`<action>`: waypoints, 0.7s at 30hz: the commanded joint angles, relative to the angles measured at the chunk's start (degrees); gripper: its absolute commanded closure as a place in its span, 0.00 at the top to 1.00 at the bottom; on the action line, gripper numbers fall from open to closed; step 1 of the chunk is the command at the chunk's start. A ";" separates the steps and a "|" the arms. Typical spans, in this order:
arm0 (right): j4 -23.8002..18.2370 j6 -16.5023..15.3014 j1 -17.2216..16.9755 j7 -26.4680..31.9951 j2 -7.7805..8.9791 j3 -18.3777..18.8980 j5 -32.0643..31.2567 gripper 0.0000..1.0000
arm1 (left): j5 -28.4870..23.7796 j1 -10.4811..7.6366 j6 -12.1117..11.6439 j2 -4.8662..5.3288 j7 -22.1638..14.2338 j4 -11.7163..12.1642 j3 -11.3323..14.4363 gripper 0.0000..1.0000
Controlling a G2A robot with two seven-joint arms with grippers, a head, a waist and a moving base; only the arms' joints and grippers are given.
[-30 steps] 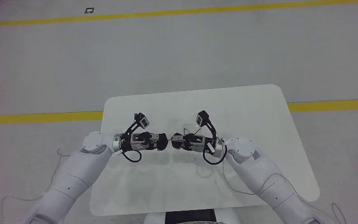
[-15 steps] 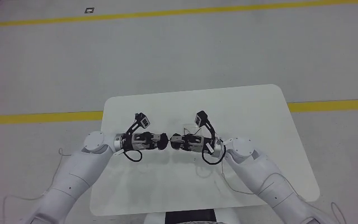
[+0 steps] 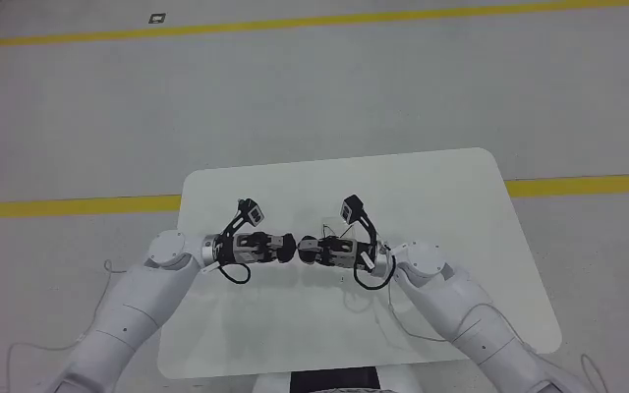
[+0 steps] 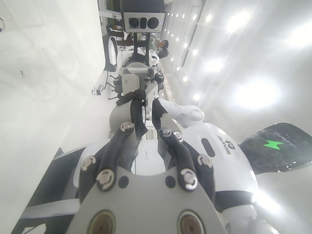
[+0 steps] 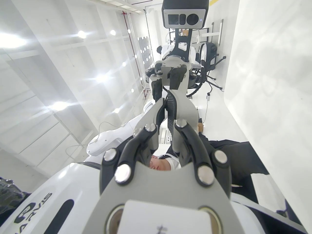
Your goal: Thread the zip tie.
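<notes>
The zip tie (image 4: 145,113) shows as a thin dark strip between the two grippers, in the air over the table's (image 3: 442,196) middle, a little toward its left edge. The right gripper (image 3: 307,247) has its jaws pinched nearly together, on the tie I judge; the left gripper's (image 3: 286,246) jaws are nearly shut too. Over the last second the tips have closed from a clear gap to almost touching, so the tail is likely meeting the head.

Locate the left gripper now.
Top view: the left gripper hangs over the white table's middle, nearly tip to tip with the right gripper.
</notes>
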 commanded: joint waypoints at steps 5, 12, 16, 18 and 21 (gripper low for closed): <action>0.04 0.08 0.08 0.11 -0.03 -0.13 -0.04 0.00 | 0.21 -0.05 0.19 -0.12 -0.07 0.11 -0.03 0.09; 0.18 0.21 0.28 0.30 -0.12 -0.57 -0.22 0.00 | 0.36 -0.03 0.32 -0.24 -0.05 0.23 -0.12 0.06; 0.30 0.22 0.44 0.47 -0.16 -0.69 -0.27 0.00 | 0.42 -0.03 0.40 -0.30 -0.11 0.31 -0.17 0.05; 0.34 0.17 0.48 0.53 -0.17 -0.71 -0.21 0.00 | 0.40 -0.03 0.47 -0.33 -0.19 0.36 -0.18 0.05; 0.39 0.07 0.49 0.53 -0.19 -0.72 -0.10 0.00 | 0.48 -0.04 0.58 -0.40 -0.30 0.48 -0.12 0.04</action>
